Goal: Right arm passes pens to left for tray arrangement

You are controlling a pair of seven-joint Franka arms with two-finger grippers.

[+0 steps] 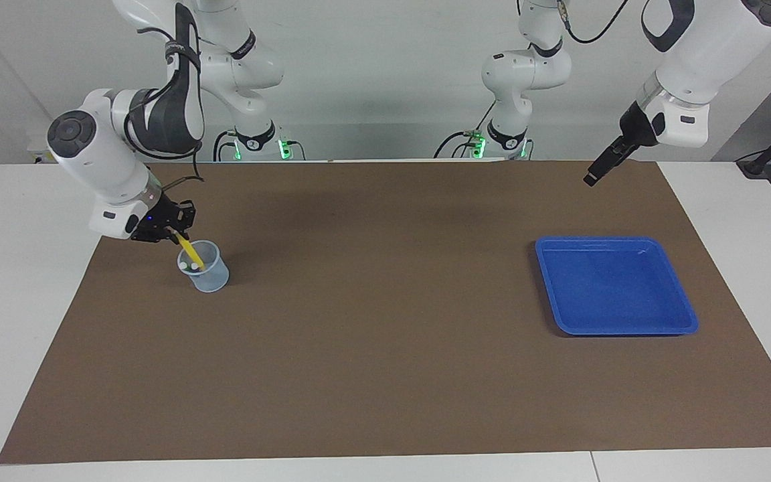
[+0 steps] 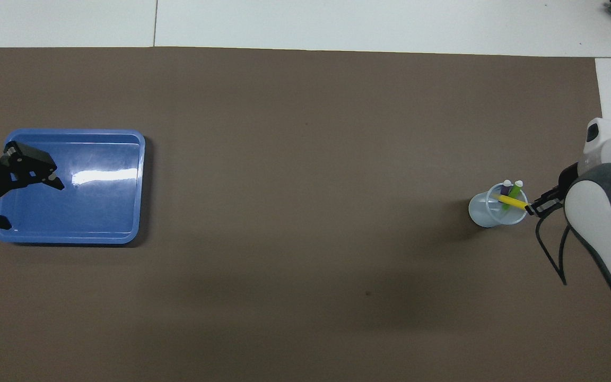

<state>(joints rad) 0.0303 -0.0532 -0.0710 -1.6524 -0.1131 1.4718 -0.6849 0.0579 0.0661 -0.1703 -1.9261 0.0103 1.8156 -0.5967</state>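
Right gripper (image 1: 176, 232) clamped on yellow pen's (image 1: 190, 253) top end at cup (image 1: 206, 274) rim, toward right arm's end of table; pen slanting down into cup. Left gripper (image 1: 593, 177) jaws apart, high over mat near empty tray (image 1: 683, 326), well apart from pen.

I can read no text, label, brand, number or sign in either view. Small dark markings sit on the white arm links at the top of the facing view, but I cannot make them out.
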